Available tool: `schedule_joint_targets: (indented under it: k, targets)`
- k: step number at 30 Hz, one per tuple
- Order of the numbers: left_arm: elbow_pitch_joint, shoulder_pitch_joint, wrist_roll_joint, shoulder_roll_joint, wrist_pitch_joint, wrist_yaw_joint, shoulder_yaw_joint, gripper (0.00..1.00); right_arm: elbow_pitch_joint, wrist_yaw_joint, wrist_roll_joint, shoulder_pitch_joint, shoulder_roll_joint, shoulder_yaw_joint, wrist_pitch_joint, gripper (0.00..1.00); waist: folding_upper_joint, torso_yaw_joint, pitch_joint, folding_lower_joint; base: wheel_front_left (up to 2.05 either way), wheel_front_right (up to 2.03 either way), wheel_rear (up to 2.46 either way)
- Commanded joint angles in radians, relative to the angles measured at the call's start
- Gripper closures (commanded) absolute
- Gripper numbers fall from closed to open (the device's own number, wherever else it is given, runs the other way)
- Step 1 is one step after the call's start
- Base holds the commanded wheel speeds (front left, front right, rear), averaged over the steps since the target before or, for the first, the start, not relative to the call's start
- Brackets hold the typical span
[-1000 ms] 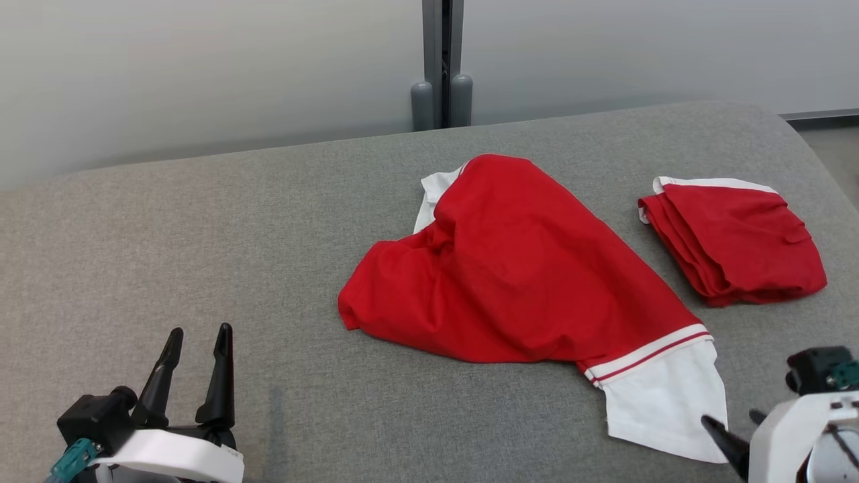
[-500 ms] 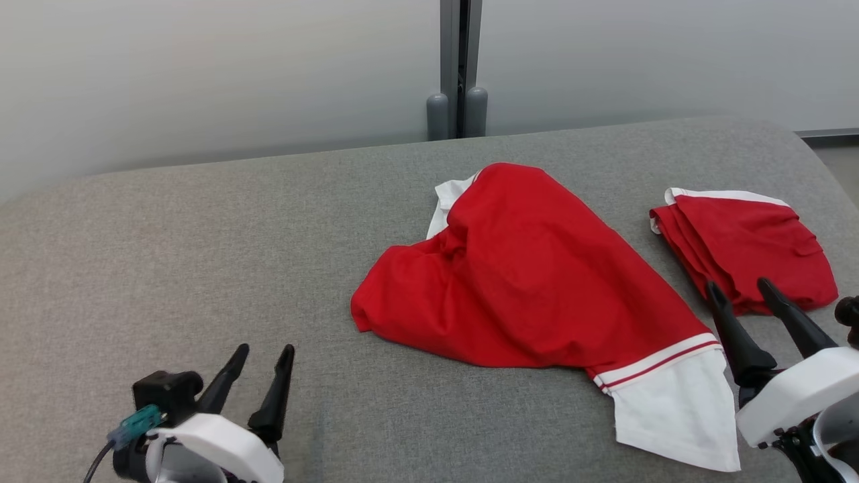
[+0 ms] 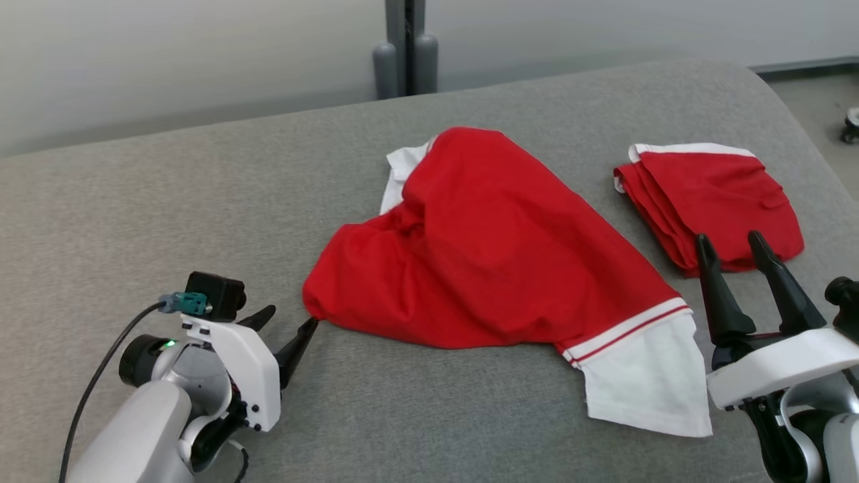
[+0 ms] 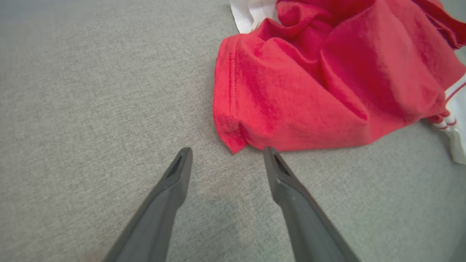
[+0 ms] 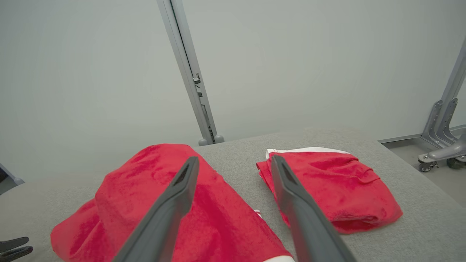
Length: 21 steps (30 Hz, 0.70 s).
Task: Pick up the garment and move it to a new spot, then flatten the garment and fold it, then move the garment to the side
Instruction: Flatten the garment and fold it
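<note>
Grey padded table [image 3: 168,221], crumpled red shirt [image 3: 496,248] lying at its middle, nothing lifted yet.
To the right and apart, a folded shirt [image 3: 711,194]. Low at the crumpled shirt's near corner [image 4: 233,147], left claw [image 3: 293,315], spread wide, tips just beside the cloth; raised near the white sleeve [image 3: 644,382], right claw [image 3: 728,237], spread wide, empty. Probably best: slide one finger beneath the corner, pinch all layers, lift slowly.

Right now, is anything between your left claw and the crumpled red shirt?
No. In the left wrist view the open left claw points at a corner of the red shirt, with only bare gray cushion between.
</note>
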Motion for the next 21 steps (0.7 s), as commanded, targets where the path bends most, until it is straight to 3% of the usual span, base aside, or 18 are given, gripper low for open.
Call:
schedule_joint_targets:
  k: [1, 11, 12, 14, 21]
  targets:
    - [0.018, -0.031, -0.018, 0.013, 0.008, -0.002, -0.023, 0.00, 0.009, 0.000, -0.007, -0.016, 0.001, 0.003, -0.019, 0.00, 0.0000, -0.033, 0.031, 0.0000, 0.00, 0.00, 0.00]
    - [0.133, -0.158, -0.121, 0.064, -0.033, -0.002, -0.174, 0.00, 0.049, 0.000, -0.015, -0.036, 0.018, 0.017, -0.071, 0.00, 0.0000, -0.079, 0.074, 0.0000, 0.00, 0.00, 0.00]
    - [0.136, -0.167, -0.135, 0.063, -0.039, -0.002, -0.190, 0.04, 0.051, 0.000, -0.016, -0.037, 0.019, 0.018, -0.072, 0.00, 0.0000, -0.079, 0.075, 0.0000, 0.00, 0.00, 0.00]
    - [0.132, -0.184, -0.158, 0.068, -0.056, -0.002, -0.220, 1.00, 0.056, 0.000, -0.015, -0.039, 0.019, 0.020, -0.073, 0.00, 0.0000, -0.077, 0.074, 0.0000, 0.00, 0.00, 0.00]
    - [0.079, -0.206, -0.243, 0.102, -0.059, -0.002, -0.310, 1.00, 0.081, 0.000, -0.017, -0.030, 0.020, 0.021, -0.080, 0.00, 0.0000, -0.056, 0.044, 0.0000, 0.00, 0.00, 0.00]
